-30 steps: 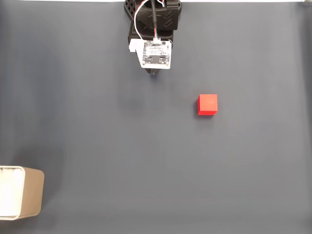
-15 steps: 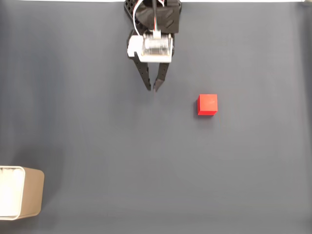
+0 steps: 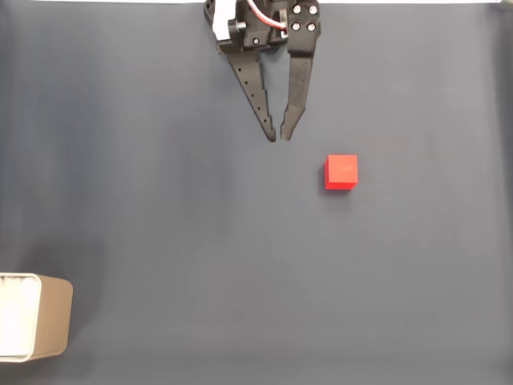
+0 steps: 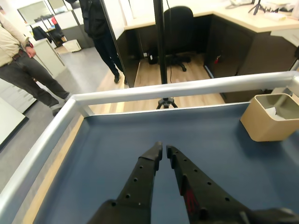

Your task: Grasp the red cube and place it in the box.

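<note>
The tabletop (image 3: 160,224) is covered edge to edge in a dark blue-grey mat, flat and uniform, and in the wrist view a pale metal rail (image 4: 187,87) frames its far and left sides. Beyond that rail lies an office: light wooden flooring, a black office chair (image 4: 180,28) tucked by a dark desk with a pale top, and a black tripod pole (image 4: 160,46) standing just past the rail. Two people stand on the left of the wrist view, one in a pale shirt and dark trousers (image 4: 23,70), the other in dark clothing (image 4: 100,32) further back.

In the fixed view the tool (image 3: 279,135) reaches down from the top edge, its two long black fingers converging so the tips sit nearly together with only a slim gap; nothing is held between them. The wrist view shows the same near-closed tips (image 4: 162,150) above bare mat.

The red cube (image 3: 341,172) sits on the mat to the lower right of the tool tips in the fixed view, near but apart from them, with open mat between. The box (image 3: 48,325) stands at the lower left edge of that view, well apart from both; its interior looks white, though in the wrist view (image 4: 275,116) something pale, perhaps crumpled paper, seems to lie inside.
</note>
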{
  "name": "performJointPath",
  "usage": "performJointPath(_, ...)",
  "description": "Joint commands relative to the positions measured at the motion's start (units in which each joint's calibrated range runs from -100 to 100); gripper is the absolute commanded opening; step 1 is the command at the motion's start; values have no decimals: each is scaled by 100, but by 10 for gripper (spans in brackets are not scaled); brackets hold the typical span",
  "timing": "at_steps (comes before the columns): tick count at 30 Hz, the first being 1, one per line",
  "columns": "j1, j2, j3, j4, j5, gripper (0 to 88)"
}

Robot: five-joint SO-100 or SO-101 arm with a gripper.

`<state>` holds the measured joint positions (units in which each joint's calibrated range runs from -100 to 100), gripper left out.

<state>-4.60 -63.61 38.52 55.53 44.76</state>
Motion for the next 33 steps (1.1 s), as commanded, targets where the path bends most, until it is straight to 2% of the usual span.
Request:
performJointPath(1,-73,737,-1151,906,112,0)
performJointPath(8,-87,1595,-1872,1562,147,0)
performJointPath(33,-549,2618,-1808,1455,391,0)
